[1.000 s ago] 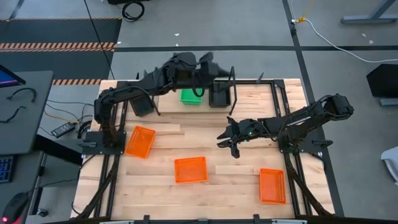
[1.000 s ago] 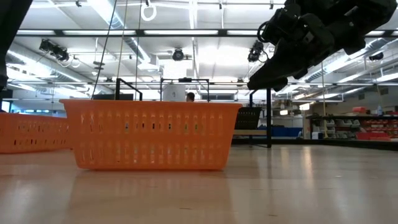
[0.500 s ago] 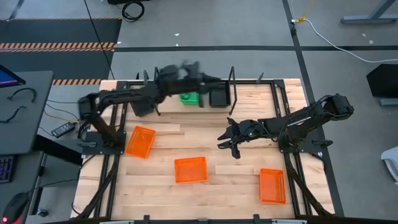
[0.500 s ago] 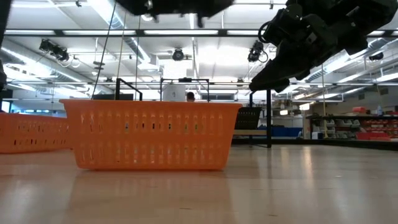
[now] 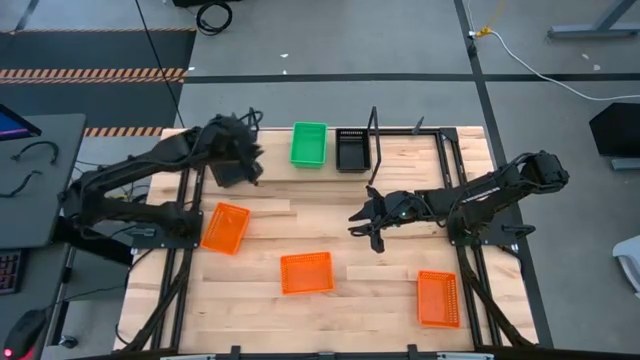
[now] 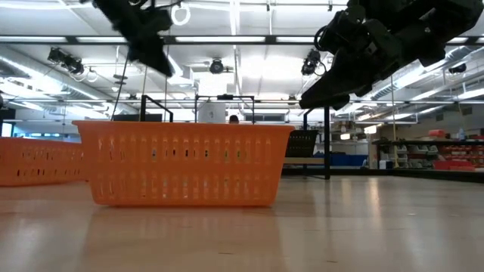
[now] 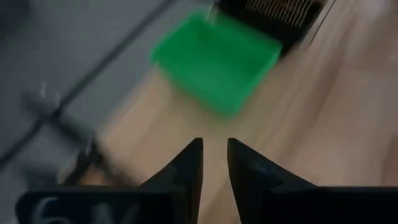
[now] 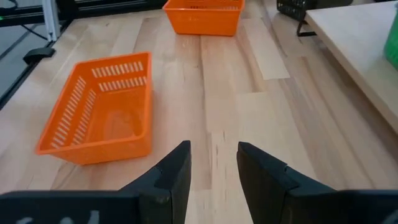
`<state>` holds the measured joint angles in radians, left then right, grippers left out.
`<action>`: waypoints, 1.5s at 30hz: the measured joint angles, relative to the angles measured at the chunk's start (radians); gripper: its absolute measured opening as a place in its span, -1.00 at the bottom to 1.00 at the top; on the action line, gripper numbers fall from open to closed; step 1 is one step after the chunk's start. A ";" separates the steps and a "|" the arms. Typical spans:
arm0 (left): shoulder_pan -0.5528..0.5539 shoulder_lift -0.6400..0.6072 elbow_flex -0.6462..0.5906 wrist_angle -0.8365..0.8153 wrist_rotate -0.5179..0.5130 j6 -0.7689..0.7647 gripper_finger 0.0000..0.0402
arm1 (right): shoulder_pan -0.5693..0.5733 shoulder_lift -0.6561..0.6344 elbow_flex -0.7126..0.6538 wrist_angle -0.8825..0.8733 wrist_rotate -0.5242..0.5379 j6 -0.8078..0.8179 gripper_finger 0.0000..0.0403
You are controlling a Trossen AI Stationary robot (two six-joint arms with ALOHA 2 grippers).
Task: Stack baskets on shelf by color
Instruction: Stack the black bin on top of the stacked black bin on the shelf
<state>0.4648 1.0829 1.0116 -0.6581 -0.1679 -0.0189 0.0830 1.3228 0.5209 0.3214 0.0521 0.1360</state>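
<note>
On the shelf (image 5: pixel 373 135) at the table's far edge, a green basket (image 5: pixel 309 144) and a black basket (image 5: pixel 352 150) sit on their bottoms side by side. Another dark basket (image 5: pixel 228 166) lies under my left arm. Three orange baskets (image 5: pixel 225 227) (image 5: pixel 306 272) (image 5: pixel 438 298) sit on the table. My left gripper (image 5: pixel 250 158) hangs in the air left of the green basket (image 7: pixel 214 62), fingers slightly apart, holding nothing. My right gripper (image 5: pixel 362 225) hovers open and empty over the table's middle, with an orange basket (image 8: pixel 99 118) ahead of it.
The shelf's thin black uprights stand along the far edge, and black frame rails (image 5: pixel 470 270) run along the table's left and right sides. In the low view the middle orange basket (image 6: pixel 181 162) fills the foreground. Bare wood (image 5: pixel 300 215) lies between the shelf and the orange baskets.
My left arm has pulled away from the green basket on the shelf and swung quickly toward the table's left, leaving that basket in place beside the black one. The right arm has kept still.
</note>
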 joint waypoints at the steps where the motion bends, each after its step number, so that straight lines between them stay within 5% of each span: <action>1: -0.003 -0.003 0.007 -0.066 -0.013 -0.035 -0.59 | 0.000 0.000 0.000 0.000 0.000 0.002 -0.33; 9: -0.079 0.003 0.042 -0.354 -0.146 -0.101 -0.53 | 0.008 0.000 0.000 -0.004 -0.001 0.029 -0.33; 16: -0.020 0.059 0.045 -0.576 -0.155 -0.215 -0.53 | 0.005 0.000 0.000 -0.002 -0.001 0.021 -0.33; 27: 0.056 0.286 0.045 -0.560 -0.125 -0.112 -0.43 | 0.012 0.000 0.000 -0.006 -0.001 0.017 -0.33; 35: 0.054 0.283 -0.021 -0.536 -0.100 -0.018 -0.27 | 0.012 0.000 0.000 -0.042 -0.002 0.000 -0.33; 45: 0.042 0.226 -0.193 -0.276 -0.113 -0.038 -0.08 | 0.012 0.000 0.000 -0.040 -0.002 0.000 -0.33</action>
<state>0.5065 1.3088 0.8181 -0.9338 -0.2808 -0.0565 0.0948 1.3228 0.5205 0.2810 0.0505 0.1356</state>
